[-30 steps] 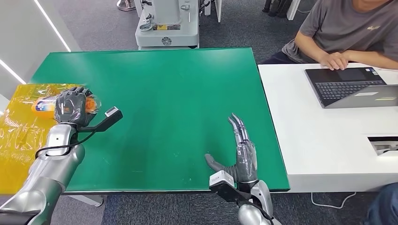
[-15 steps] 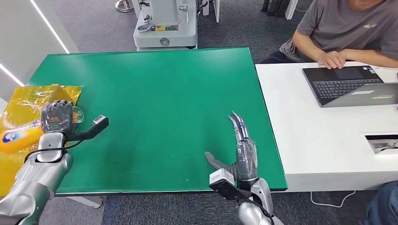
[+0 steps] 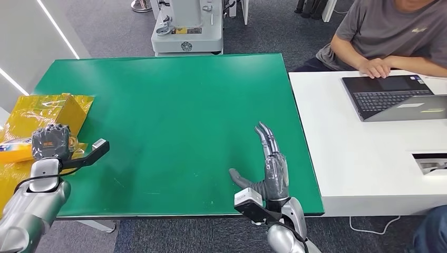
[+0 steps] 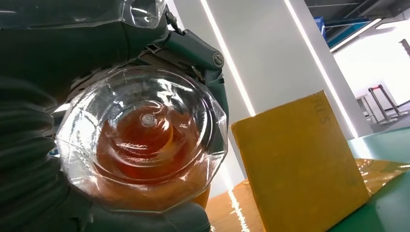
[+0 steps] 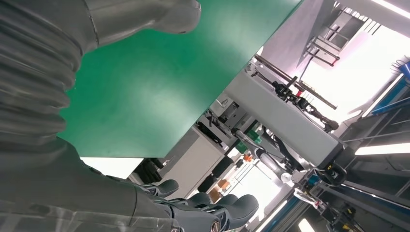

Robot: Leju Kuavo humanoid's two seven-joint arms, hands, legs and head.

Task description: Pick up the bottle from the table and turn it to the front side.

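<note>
My left hand [image 3: 50, 141] grips an orange bottle with a clear cap at the table's left edge, over the yellow box. The bottle lies sideways in the hand, its labelled end sticking out to the left. In the left wrist view the bottle's [image 4: 142, 140] clear round cap faces the camera, with the hand [image 4: 43, 159] wrapped around it. My right hand [image 3: 271, 168] is held open above the front edge of the green table [image 3: 179, 105], fingers stretched forward and thumb out to the left. The right hand [image 5: 72, 159] holds nothing in the right wrist view.
A yellow box [image 3: 52, 108] wrapped in shiny film sits at the left edge of the table. A white desk [image 3: 369, 153] with a laptop [image 3: 392, 95] stands to the right, where a person [image 3: 390, 31] sits. A grey machine base [image 3: 187, 31] stands behind the table.
My left hand has carried the bottle toward the front and left, and lower, still over the yellow box. The right hand has stayed put.
</note>
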